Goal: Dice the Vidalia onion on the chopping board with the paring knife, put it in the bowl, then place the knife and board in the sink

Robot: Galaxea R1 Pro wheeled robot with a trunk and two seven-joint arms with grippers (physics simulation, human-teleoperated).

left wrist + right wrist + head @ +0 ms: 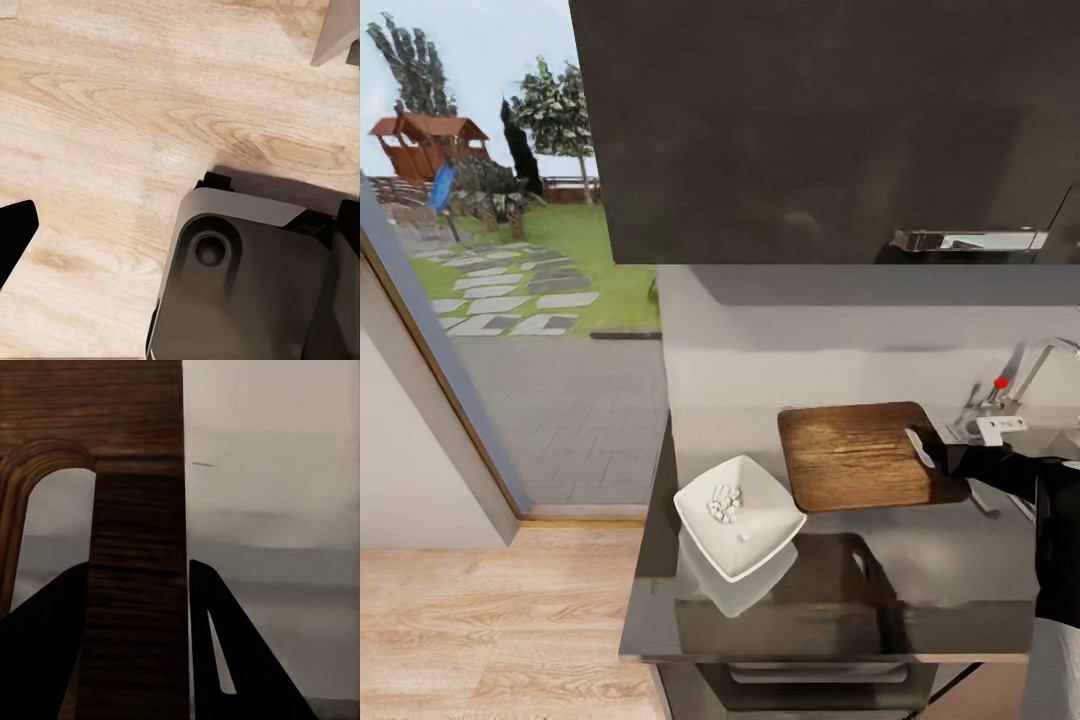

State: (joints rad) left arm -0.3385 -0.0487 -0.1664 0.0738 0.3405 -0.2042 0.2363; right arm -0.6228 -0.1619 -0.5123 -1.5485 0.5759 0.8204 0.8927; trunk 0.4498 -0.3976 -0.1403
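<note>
A: Entry. Where is the chopping board [865, 455]?
B: Centre right of the head frame, held above the countertop [920, 590] beside the sink [1050, 430].
A: Right gripper [940, 462]?
B: At the board's right edge by the handle slot. Wrist view: both dark fingers [247, 652] pinch the board's end bar [139, 585].
A: Bowl [740, 515]?
B: Lower centre, just left of the board, white diced onion [724, 503] inside.
A: Left gripper?
B: Cannot tell; its camera looks at wood floor [112, 112] and the robot base [247, 285].

Bowl [740, 516] of diced onion [723, 502] on countertop [920, 580], chopping board [865, 455] just right, tap [1015, 385] beyond.
</note>
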